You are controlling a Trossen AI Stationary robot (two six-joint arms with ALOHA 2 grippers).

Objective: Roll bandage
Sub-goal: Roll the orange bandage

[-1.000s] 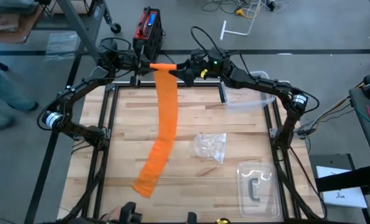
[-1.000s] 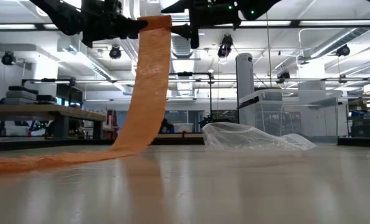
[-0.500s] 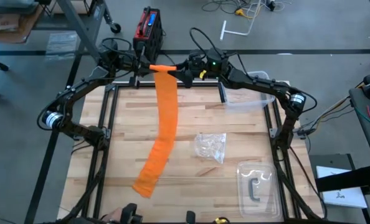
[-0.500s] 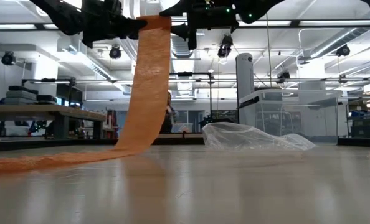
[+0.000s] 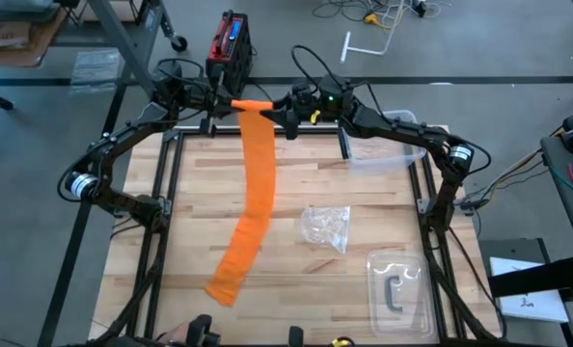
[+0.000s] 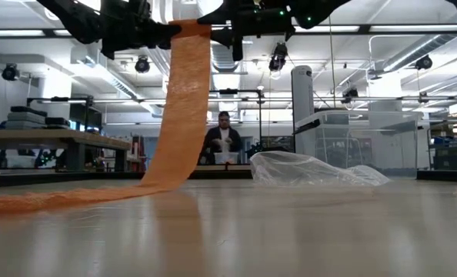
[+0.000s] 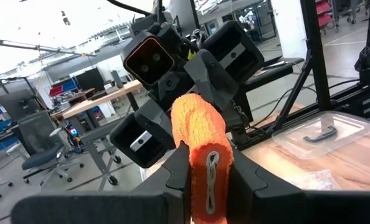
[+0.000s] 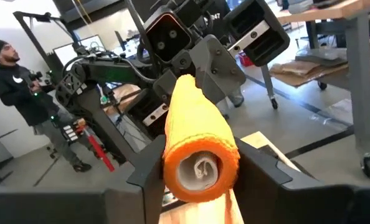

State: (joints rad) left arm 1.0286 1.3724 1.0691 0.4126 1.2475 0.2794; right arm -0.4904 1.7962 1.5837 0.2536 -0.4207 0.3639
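Observation:
The orange bandage is partly wound into a small roll (image 5: 251, 102) held high over the table's far edge between both grippers. Its free strip (image 5: 258, 183) hangs from the roll down to the table, and its lower end (image 5: 224, 284) lies flat near the front left. My left gripper (image 7: 208, 180) is shut on the roll's left end. My right gripper (image 8: 200, 171) faces it and has the roll's right end between its fingers. In the low view the strip (image 6: 184, 100) drops from the roll at the picture's top. My left gripper pinches the roll's left end (image 7: 208, 163) between its two fingers, squeezing it flat. It comes level from the table's left, along the roll's axis. The roll is lifted clear. My right gripper has the roll's round right end (image 8: 200, 163) between its two fingers, which lie against its sides. It comes level from the right, and the strip hangs slack below.
A crumpled clear wrapper (image 5: 327, 227) lies right of the strip. A clear tray with a dark clip (image 5: 397, 289) sits at the front right, and a clear container (image 5: 388, 154) at the far right. A person (image 6: 223, 142) stands beyond the table.
My right gripper's fingers have closed in on the roll's right end while its wrist rolled slightly. The roll and the hanging strip stay where they were. A person has come into sight behind the strip in the low view.

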